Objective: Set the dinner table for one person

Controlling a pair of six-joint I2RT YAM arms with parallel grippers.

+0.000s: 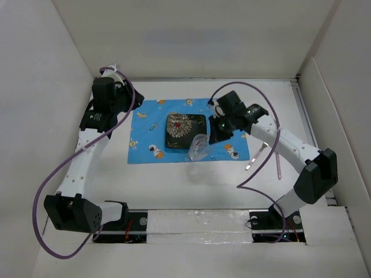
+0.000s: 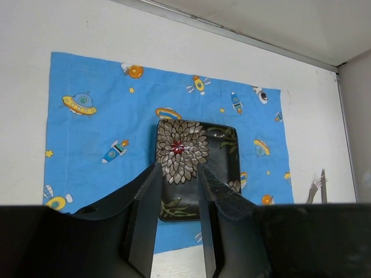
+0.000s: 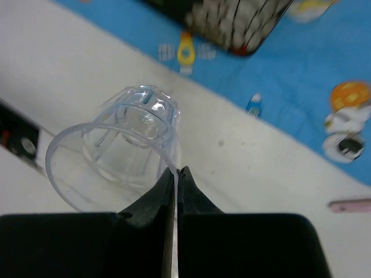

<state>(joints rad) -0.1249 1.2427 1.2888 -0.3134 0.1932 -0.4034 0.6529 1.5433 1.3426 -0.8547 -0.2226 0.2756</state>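
The right pincer [image 3: 176, 171], clamped only on the thin rim of the cup [image 3: 119, 136] near the plate [image 1: 185, 131], may let it slip.

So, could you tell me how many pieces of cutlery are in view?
2. A fork lies on the white table just right of the blue mat; a pinkish piece lies farther right. Others may be hidden.
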